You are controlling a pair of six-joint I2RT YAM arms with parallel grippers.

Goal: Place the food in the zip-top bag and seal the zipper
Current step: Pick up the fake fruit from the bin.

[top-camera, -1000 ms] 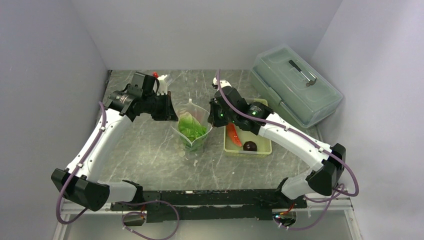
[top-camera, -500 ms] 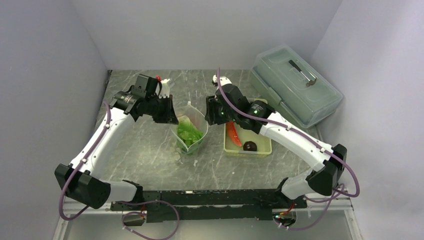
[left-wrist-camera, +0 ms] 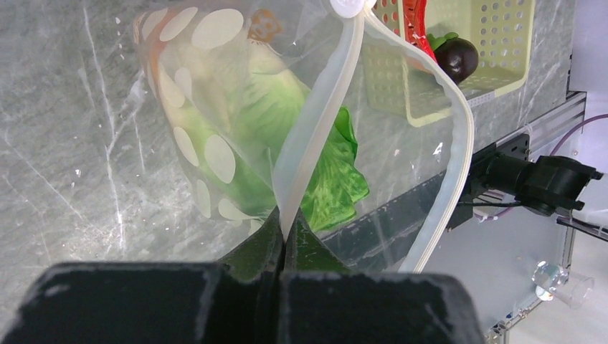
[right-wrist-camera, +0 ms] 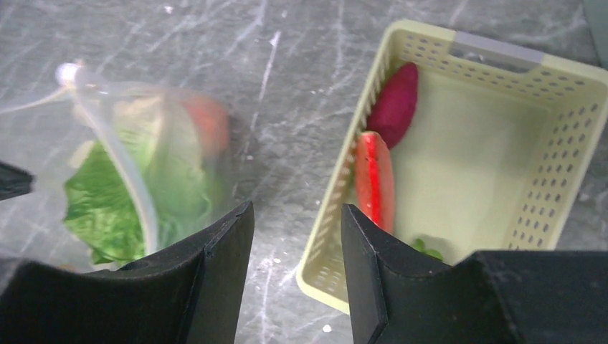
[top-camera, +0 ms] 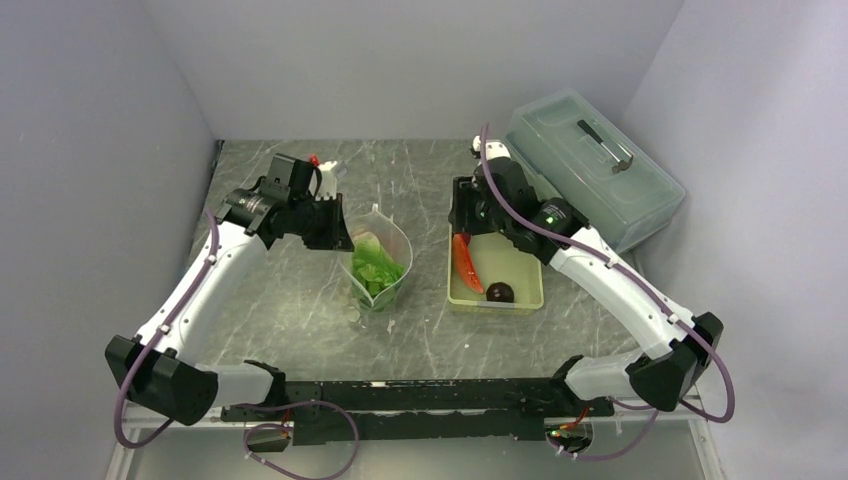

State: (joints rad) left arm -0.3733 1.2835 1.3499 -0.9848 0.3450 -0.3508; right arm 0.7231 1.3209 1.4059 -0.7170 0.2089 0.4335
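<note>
Grey marbled bench (top-camera: pixel 290 300) holds the clear spotted zip-top bag (top-camera: pixel 392 245), leafy green lettuce (top-camera: pixel 375 270) inside, its unsealed whitish zipper strip (left-wrist-camera: pixel 315 136) pinched in the closed left claw (left-wrist-camera: pixel 285 238). Half-open and empty, the right claw (right-wrist-camera: pixel 295 215) hangs by the pale-green slotted basket (right-wrist-camera: pixel 495 54); a red-orange long piece (top-camera: pixel 464 262) and dark maroon ball (top-camera: pixel 500 292) lie unbagged there.

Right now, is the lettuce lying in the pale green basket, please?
No, the lettuce sits inside the zip-top bag, while the basket holds the red long piece.
</note>
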